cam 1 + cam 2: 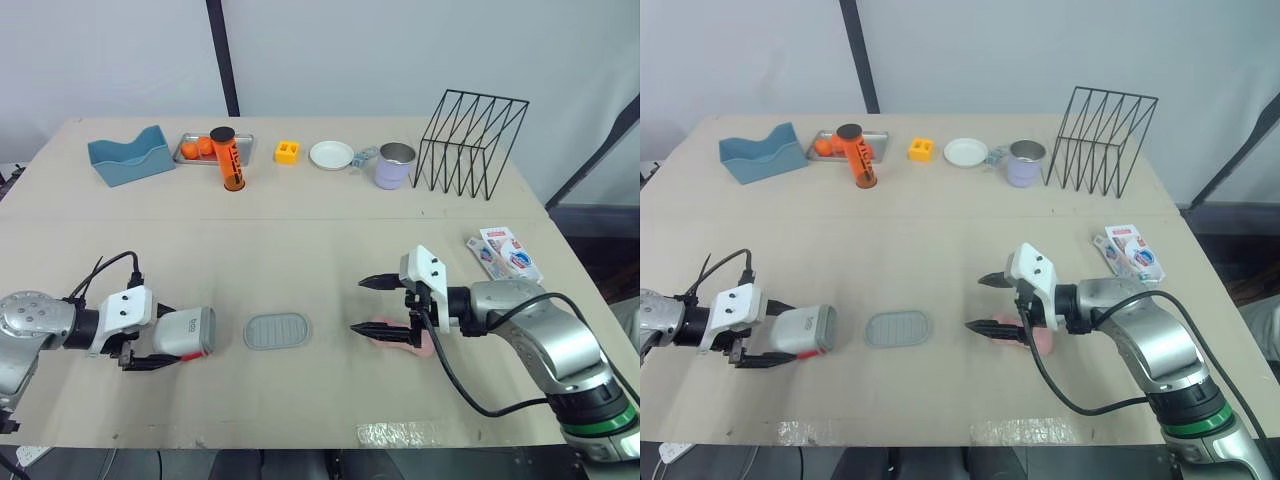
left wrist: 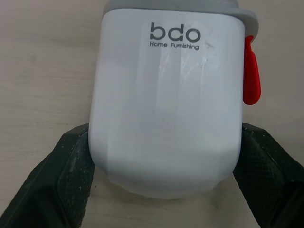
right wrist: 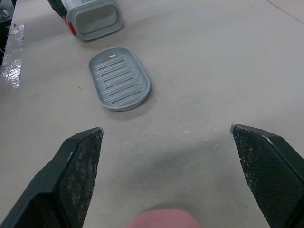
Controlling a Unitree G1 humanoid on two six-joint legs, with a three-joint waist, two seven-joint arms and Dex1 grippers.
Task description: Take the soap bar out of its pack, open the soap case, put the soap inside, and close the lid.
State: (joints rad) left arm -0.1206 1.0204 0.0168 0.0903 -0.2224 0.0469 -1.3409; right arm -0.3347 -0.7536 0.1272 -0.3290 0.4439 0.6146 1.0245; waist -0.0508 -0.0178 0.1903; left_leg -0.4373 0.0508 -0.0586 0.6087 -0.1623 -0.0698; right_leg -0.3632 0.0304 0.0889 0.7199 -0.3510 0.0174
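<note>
Left eye view: the desk (image 1: 320, 240) is bare across its middle, with clutter along the far edge and the pack (image 1: 505, 254) near the right edge. Near the front edge, the left jaws are clenched on the case (image 1: 190, 332), which lies on its side. Its grey lid (image 1: 277, 330) lies flat between the arms. The right jaws gape wide, above the table, the pink soap (image 1: 388, 331) below and behind their tips.
</note>
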